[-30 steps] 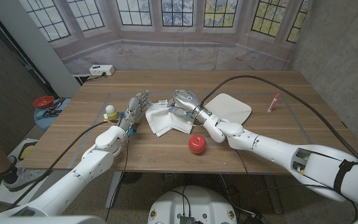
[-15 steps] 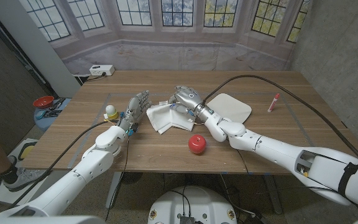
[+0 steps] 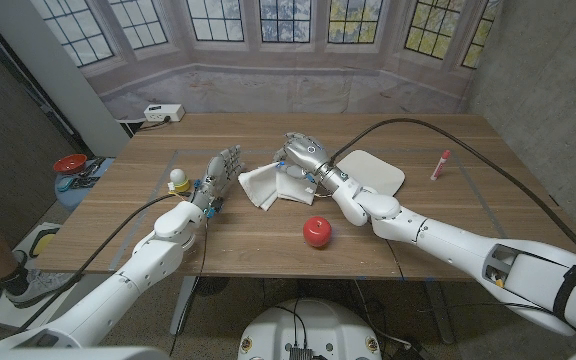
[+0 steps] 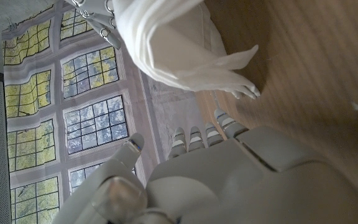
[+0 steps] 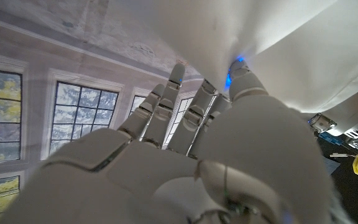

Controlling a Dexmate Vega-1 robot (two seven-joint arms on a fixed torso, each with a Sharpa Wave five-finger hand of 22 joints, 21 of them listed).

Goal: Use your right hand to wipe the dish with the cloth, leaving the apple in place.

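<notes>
My left hand [image 3: 220, 172] waits on the left with its fingers [image 4: 194, 138] released and upright, holding nothing. A small white and yellow object [image 3: 179, 179] sits just beside it on the side away from the cloth; I cannot tell what it is.

Between my two sets of fingers hangs the white cloth [image 3: 268, 184], held up by my right fingers. The left wrist view shows one fold of it lifted clear of the wood.

My right hand [image 3: 303, 160] is on the cloth, and its fingers [image 5: 194, 121] are grasping it: the right wrist view shows white fabric draped over the fingertips. How firm that hold is I cannot tell.

The white dish [image 3: 373, 171] lies just past my right fingers, on the side away from the cloth's trailing part, with most of it bare. The red apple [image 3: 316, 231] stands on the wood nearer to me than those fingers, apart from both cloth and dish.

I judge I am in the carrying step: cloth gathered, wiping not yet begun. Next I need to bring the cloth over onto the dish, press it down and sweep across. The arm runs close by the apple, so I should keep the forearm high and the strokes away from it.
</notes>
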